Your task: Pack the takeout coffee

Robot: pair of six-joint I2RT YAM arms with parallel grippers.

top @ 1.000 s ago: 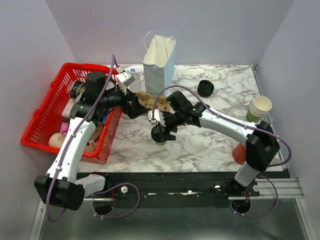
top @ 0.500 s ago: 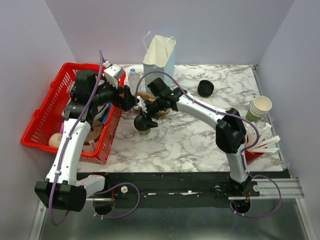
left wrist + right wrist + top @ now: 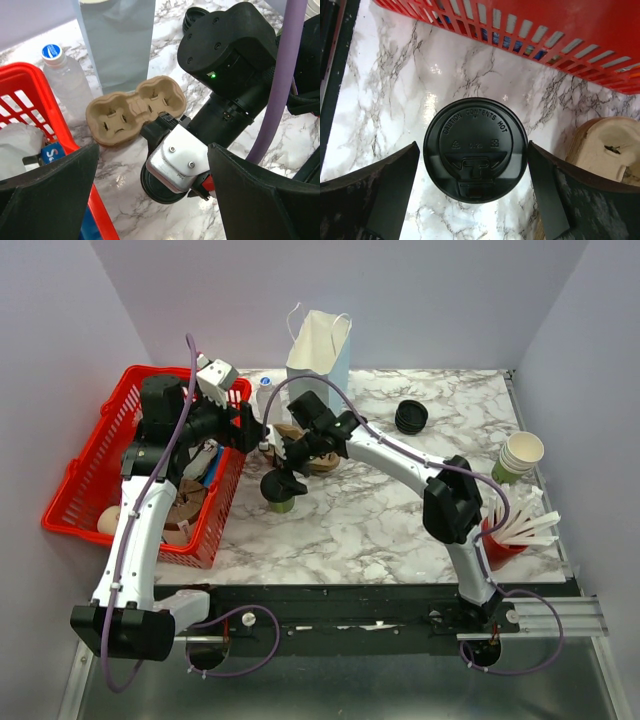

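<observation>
**Coffee on the marble, both claws wide**

We find the takeout coffee (image 3: 475,135) standing upright on the marble table (image 3: 400,510). Its round black sip lid is on, and a band of olive-green cup shows beneath it in the overhead view. It sits between the side wall of the red basket (image 3: 580,25) and the cardboard cup carrier (image 3: 135,110), near both but outside the carrier's wells.

The right gripper (image 3: 472,145) hangs directly over the cup, its two fingers spread wide to either side of the lid. A thin strip of marble shows between one finger and the lid's rim. On the other side the finger's edge meets the rim in our view, and we cannot tell whether it touches. We read this claw as open, not clamped on the cup.

The left gripper (image 3: 152,147) hovers by the basket's far right corner, looking down on the carrier and on the right arm's wrist. Its fingers stand far apart and hold nothing.

The carrier lies flat just in front of the white paper bag (image 3: 318,365), which stands upright at the back of the table. A water bottle (image 3: 62,75) stands beside the bag, close to the basket. Well off to the right we see black lids (image 3: 411,417), a stack of green cups (image 3: 520,455) and a red cup of white sticks (image 3: 497,545).
</observation>
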